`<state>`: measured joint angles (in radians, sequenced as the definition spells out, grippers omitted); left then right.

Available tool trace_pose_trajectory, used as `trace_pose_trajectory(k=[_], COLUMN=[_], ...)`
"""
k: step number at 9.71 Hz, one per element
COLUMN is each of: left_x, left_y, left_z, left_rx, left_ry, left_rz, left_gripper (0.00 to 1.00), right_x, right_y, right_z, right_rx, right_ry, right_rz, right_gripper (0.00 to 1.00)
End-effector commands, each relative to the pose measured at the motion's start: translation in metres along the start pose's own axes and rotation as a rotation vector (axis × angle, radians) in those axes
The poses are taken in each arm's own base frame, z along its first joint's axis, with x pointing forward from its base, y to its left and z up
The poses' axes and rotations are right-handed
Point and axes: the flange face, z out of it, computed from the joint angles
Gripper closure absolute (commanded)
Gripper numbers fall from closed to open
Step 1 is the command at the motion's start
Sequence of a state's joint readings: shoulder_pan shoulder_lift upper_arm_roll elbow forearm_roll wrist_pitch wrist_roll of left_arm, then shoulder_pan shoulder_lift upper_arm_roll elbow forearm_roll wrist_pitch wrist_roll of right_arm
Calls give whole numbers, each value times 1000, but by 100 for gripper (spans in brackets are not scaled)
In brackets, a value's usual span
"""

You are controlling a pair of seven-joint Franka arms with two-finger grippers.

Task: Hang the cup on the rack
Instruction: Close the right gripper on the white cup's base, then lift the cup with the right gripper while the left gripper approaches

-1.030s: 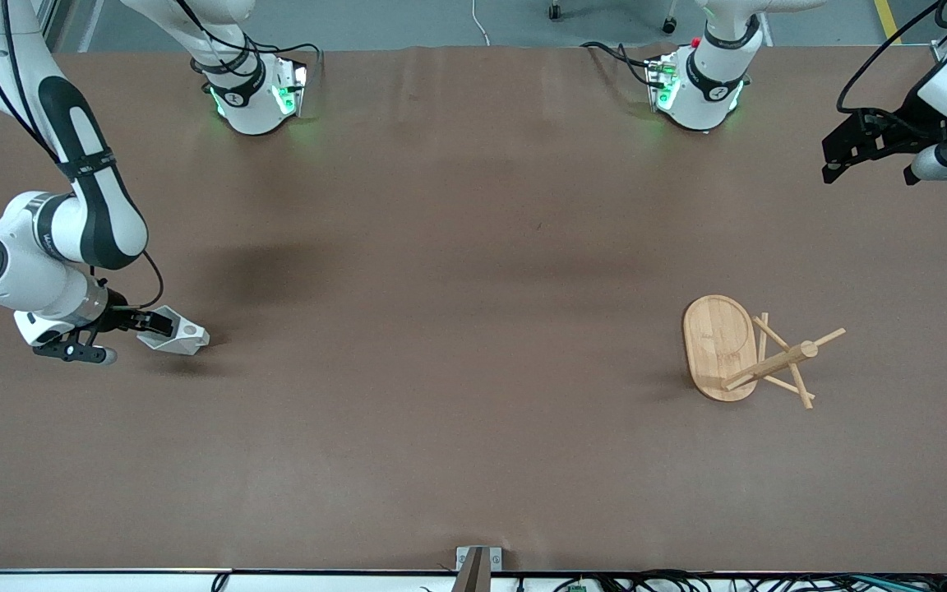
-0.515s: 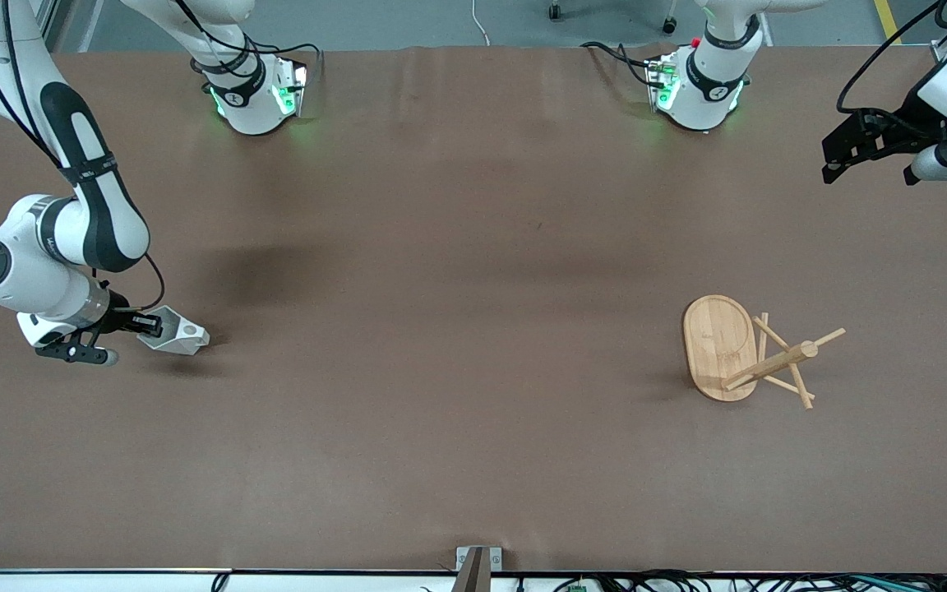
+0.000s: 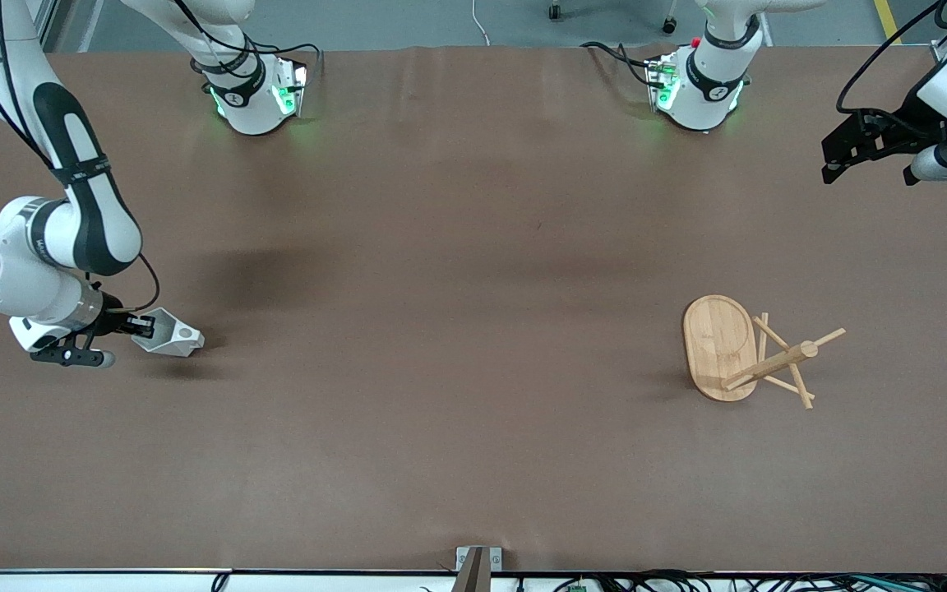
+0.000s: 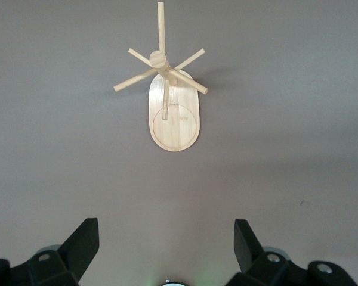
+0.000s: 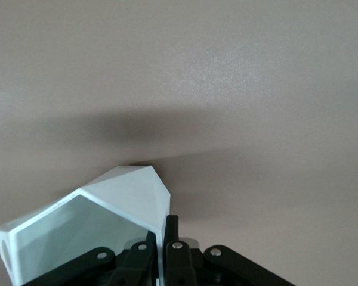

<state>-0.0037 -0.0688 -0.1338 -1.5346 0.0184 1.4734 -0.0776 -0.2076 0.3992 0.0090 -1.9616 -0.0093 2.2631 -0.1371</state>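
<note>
The white faceted cup [image 3: 169, 334] lies tipped low over the table at the right arm's end, its open mouth toward the gripper. My right gripper [image 3: 141, 327] is shut on the cup's wall at the rim. In the right wrist view one finger sits inside the cup [image 5: 101, 223] and one outside, at the right gripper [image 5: 164, 235]. The bamboo rack [image 3: 718, 341] stands on its oval base toward the left arm's end, pegs spreading from the post. My left gripper [image 3: 870, 173] hangs open and high over that end of the table. Its wrist view shows the rack [image 4: 174, 122] ahead of the left gripper [image 4: 166, 229].
Brown table covering [image 3: 457, 329] spans the scene. The two arm bases [image 3: 253, 94] [image 3: 697, 90] stand along the edge farthest from the front camera. A small metal bracket [image 3: 478, 563] sits at the edge nearest that camera.
My right gripper has shut on the cup's wall and drawn slightly toward the right arm's end of the table with the cup. The left arm and the rack have not moved.
</note>
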Motion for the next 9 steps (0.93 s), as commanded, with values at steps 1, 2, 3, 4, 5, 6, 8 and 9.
trace_pose_trajectory(k=[1,2,3,4,5,6,8,9], left_x=[4,4,4,4,2,-4,-14,-19], left_y=[4,7,15,31,54,82,140,168], left_z=[16,16,15,15,13,12,20,17], left_rx=[-7,-8,-9,-9,-11,-21,-66,-96], left_ry=[-31,-29,-23,-16,-9,-7,-25,4], left_rz=[21,29,44,73,117,170,288,372], left_gripper=[0,0,0,0,0,0,0,0], right_x=[24,29,28,21,14,9,3,0], right_y=[-4,-28,-50,-77,-106,-127,-176,-196], right_z=[-75,-103,-128,-144,-146,-142,-137,-132], right_rx=[25,27,46,138,268,401,555,697], right_ry=[-52,-67,-58,-61,-105,-130,-162,-180], right_rz=[-65,-99,-115,-120,-105,-88,-94,-57], right_gripper=[99,99,99,99,99,99,99,99])
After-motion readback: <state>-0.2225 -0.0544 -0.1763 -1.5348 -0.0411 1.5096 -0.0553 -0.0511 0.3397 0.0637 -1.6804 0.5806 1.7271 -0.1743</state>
